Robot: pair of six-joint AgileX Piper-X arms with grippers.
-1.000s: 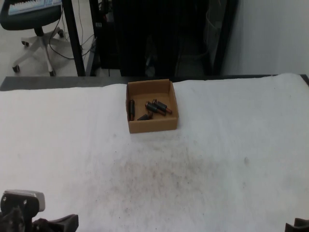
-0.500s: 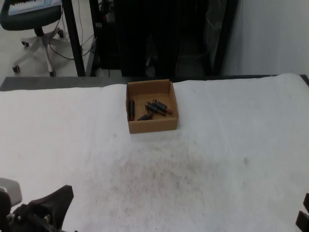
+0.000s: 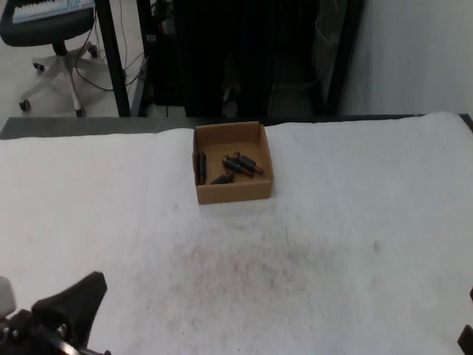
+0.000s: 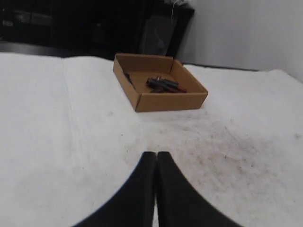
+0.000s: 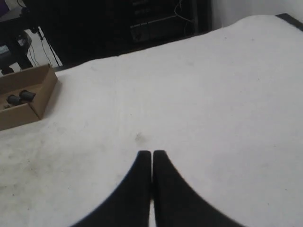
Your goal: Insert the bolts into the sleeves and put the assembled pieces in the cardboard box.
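White cloth bench (image 3: 355, 244); left gripper (image 4: 156, 158) and right gripper (image 5: 151, 157) pressed together, empty; a careless sweep might knock the far cardboard box (image 3: 232, 194).

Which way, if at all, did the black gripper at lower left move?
Yes. The left gripper swung its tip toward the brown cardboard box, its arm sliding leftward.

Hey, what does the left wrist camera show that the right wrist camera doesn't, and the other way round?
Left wrist view, not the right: the left gripper, shut, and the whole cardboard box with all four walls. Right wrist view, not the left: the right gripper, shut, and the dark bench edge past the cloth's far corner. Shared: the white cloth, the box, which the right wrist view cuts off at the picture's edge, and dark assembled pieces lying inside it.
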